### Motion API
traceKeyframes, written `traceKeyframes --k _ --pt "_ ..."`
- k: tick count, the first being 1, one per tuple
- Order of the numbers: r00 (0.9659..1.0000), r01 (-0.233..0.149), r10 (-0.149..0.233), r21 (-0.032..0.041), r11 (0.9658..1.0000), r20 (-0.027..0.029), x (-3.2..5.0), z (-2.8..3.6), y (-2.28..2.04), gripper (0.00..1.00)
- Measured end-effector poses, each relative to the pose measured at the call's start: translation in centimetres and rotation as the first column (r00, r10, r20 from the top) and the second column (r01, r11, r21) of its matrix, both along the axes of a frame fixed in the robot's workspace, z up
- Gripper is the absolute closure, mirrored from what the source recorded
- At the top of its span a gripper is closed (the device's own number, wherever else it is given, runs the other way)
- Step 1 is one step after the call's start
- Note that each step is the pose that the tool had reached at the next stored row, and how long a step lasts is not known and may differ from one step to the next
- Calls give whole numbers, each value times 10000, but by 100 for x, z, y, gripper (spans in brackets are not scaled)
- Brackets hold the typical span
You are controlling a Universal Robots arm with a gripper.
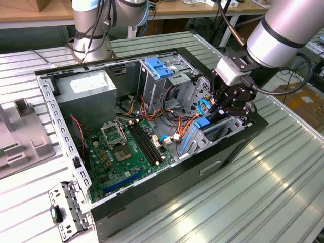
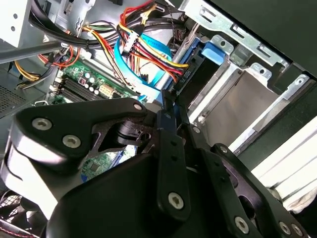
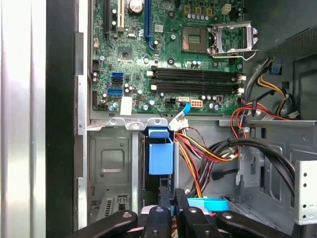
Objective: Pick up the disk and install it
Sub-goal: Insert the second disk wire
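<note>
The gripper (image 1: 226, 109) – fingers drawn together, most likely something between them – hangs low inside the case (image 1: 223, 157), just beside the cage where the disk (image 2: 233, 114) seems slotted on edge.

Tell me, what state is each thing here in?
Case: lying on its side, open.
RAM slots: empty.
CPU socket cover: flipped open.
Cables: loose, bundled across the case.
End effector: down inside the case, at the exterior view's right end.
</note>
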State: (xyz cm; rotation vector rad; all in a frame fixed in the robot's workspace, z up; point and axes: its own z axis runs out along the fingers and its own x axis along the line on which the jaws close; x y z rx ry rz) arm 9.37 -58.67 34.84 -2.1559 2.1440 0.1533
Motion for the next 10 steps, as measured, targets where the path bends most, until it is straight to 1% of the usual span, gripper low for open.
traceKeyframes --k 1,2,5,10 --pt "9996 -261 261 1 9997 -75 59 -20 -1 84" --pt "9996 -278 278 29 9996 -90 65 -56 -3 84" --pt "9996 -278 278 37 9996 -91 65 -69 -17 84" --pt "9996 -278 278 34 9996 -91 65 -68 -20 84"
